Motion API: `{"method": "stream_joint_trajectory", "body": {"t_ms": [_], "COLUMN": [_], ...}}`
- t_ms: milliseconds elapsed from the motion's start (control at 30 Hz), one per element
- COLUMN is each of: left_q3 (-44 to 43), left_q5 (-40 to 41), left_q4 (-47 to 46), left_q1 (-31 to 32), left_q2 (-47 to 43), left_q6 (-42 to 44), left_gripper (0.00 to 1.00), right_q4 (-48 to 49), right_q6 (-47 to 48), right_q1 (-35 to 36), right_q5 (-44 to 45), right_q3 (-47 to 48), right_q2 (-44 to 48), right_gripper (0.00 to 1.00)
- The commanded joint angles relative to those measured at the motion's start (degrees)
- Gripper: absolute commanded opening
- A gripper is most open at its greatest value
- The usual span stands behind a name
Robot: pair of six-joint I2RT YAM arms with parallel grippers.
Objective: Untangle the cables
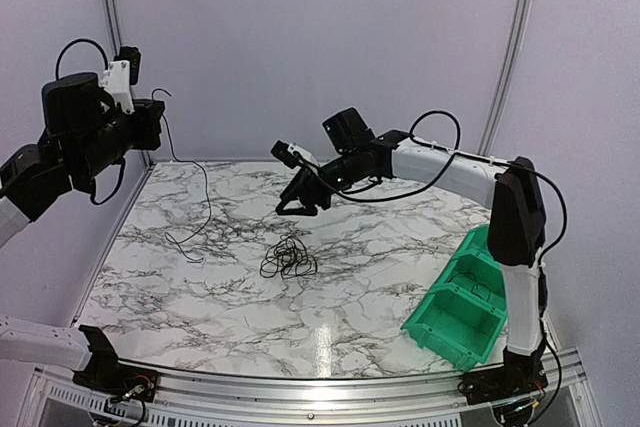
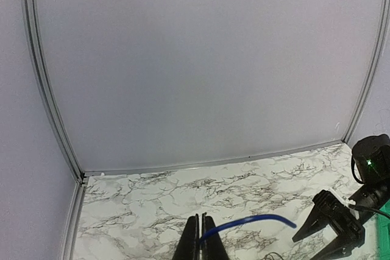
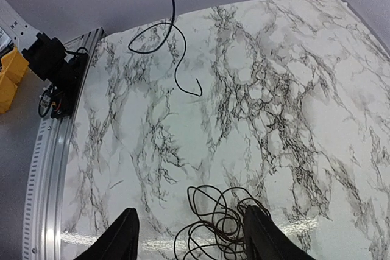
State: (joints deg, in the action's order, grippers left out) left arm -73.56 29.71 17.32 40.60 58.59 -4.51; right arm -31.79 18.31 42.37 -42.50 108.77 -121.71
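Table (image 1: 400,247) carries the green bin (image 1: 460,302) at its right edge, and we see the cable tangle (image 1: 288,259) lying mid-table. Right gripper (image 1: 297,210) hovers just above that tangle, jaws apart, holding nothing. Left gripper (image 2: 201,238) is raised at far left, pinched tight on one thin strand (image 1: 207,197) that hangs down to the table's left side, apart from the tangle.

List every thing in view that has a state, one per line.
Left claw: shut on the loose cable.
Loose cable: hanging from that claw, free end lying on the table.
Right claw: open, above the tangle, holding nothing.
Tangle: looped together, lying on the table.
Green bin: on the table, contents unclear.
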Motion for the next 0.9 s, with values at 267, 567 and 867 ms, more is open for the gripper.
{"method": "stream_joint_trajectory", "body": {"t_ms": [267,567,867], "left_q3": [2.3,2.8,4.8], "left_q5": [-3.1,-4.6,-4.0], "left_q4": [-4.4,-4.8,-4.8], "left_q1": [-0.1,-0.1,-0.1], "left_q2": [-1.0,-1.7,-3.4], "left_q6": [-3.8,-5.3,-6.2], "left_gripper": [0.00,0.00,0.00], "right_q4": [4.8,9.1,11.0], "right_q6": [-19.7,-27.6,-27.3], "right_q1": [4.5,5.3,5.1], "right_q5": [-4.3,-4.3,-4.6], "right_q3": [11.3,13.9,13.2], "right_q2": [-6.7,-12.9,-12.3], "right_gripper": [0.67,0.66,0.01]}}
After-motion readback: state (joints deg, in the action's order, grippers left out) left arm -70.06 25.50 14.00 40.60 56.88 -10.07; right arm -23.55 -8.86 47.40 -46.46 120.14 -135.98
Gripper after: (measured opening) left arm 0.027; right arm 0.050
